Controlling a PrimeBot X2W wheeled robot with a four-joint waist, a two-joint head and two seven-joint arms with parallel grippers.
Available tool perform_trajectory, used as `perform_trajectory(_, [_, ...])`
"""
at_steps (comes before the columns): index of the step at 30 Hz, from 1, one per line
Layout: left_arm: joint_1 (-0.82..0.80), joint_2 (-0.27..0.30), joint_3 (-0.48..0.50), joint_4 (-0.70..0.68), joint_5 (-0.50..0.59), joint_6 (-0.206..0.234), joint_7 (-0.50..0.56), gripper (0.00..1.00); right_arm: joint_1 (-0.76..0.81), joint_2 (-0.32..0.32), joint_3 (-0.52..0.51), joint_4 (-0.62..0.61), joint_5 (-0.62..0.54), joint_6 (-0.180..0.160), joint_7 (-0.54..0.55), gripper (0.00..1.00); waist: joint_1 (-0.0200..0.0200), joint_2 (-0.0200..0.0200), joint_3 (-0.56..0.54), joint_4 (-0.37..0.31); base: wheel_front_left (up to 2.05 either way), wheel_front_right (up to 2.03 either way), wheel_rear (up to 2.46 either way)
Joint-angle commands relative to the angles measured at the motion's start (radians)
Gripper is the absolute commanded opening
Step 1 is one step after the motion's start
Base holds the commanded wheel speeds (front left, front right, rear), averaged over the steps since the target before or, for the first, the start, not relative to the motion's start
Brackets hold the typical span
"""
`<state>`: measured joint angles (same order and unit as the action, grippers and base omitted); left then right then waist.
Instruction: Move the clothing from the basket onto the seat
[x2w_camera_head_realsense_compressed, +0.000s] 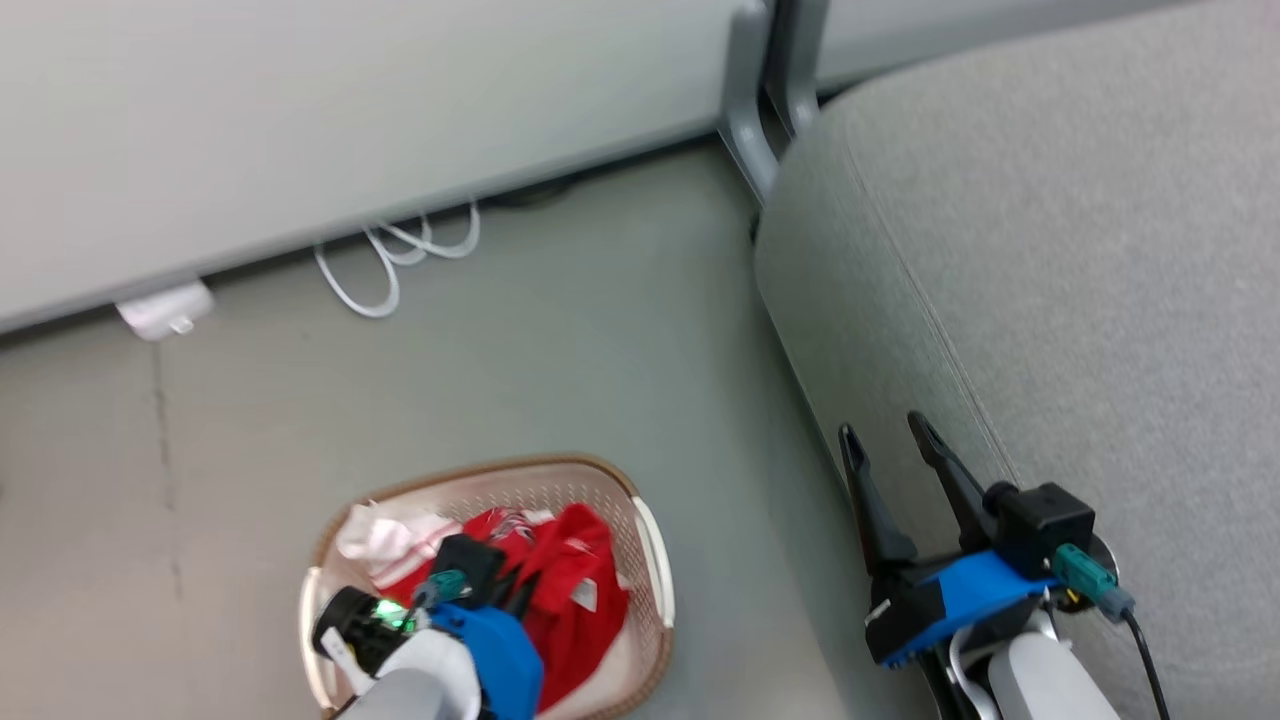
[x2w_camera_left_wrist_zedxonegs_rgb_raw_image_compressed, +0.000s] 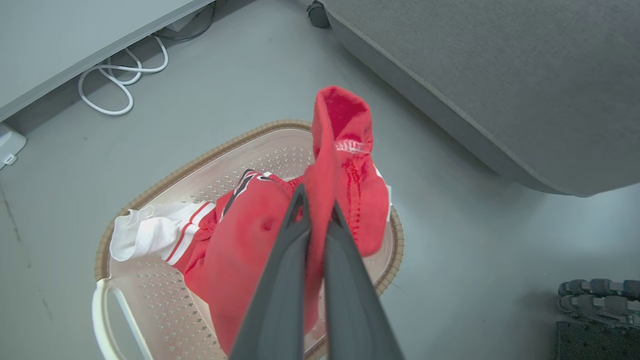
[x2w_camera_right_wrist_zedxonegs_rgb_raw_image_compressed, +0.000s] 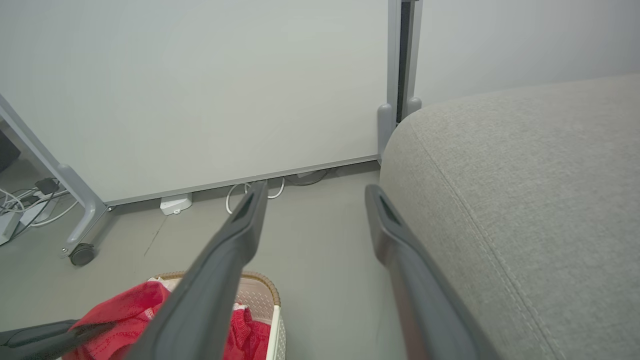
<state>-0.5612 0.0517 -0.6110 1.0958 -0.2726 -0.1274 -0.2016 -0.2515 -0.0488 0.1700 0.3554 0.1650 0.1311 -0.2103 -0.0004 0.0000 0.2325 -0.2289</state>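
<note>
Both slim dark jaws of the left gripper (x2w_camera_left_wrist_zedxonegs_rgb_raw_image_compressed: 315, 200) clamp a fold of soft red clothing (x2w_camera_left_wrist_zedxonegs_rgb_raw_image_compressed: 345, 125), held up over the rest crumpled in the perforated cream basket (x2w_camera_left_wrist_zedxonegs_rgb_raw_image_compressed: 200, 163) with its woven brown rim. The right gripper (x2w_camera_right_wrist_zedxonegs_rgb_raw_image_compressed: 316, 189) gapes wide beside the seat (x2w_camera_right_wrist_zedxonegs_rgb_raw_image_compressed: 525, 175), rounded grey fabric with stitched seams.

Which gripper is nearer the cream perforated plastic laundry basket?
Left. The left gripper is above the basket, fingers shut on red sportswear clothing; the right gripper hangs open beside the grey fabric sofa, clear of the basket.
</note>
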Motion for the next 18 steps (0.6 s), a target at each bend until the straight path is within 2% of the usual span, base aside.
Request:
perform_trajectory(1, [0.011,-0.001,-0.024,-0.032,-0.032,-0.004,0.013,0.0,0.029,-0.003,-0.007,-0.007,-0.006,-0.001,0.008,1.0,0.0004,0.0,-0.115,0.079,0.0,0.0,0.0])
perform_trajectory(4, [0.007,0.0,-0.08,-0.108,-0.118,-0.004,0.044,0.0,0.07,-0.002,-0.02,-0.025,-0.015,-0.001,0.031,1.0,0.0004,0.0,-0.16,0.103,0.0,0.0,0.0])
perform_trajectory(10, [-0.051,0.0,-0.156,-0.229,-0.219,-0.003,0.048,0.0,0.138,-0.002,-0.037,-0.072,-0.027,-0.001,0.075,1.0,0.0004,0.0,-0.216,0.144,0.0,0.0,0.0])
perform_trajectory(18, [-0.16,0.0,-0.233,-0.349,-0.336,0.028,0.075,0.0,0.175,-0.002,-0.029,-0.128,-0.02,-0.001,0.113,1.0,0.0004,0.0,-0.249,0.17,0.0,0.0,0.0])
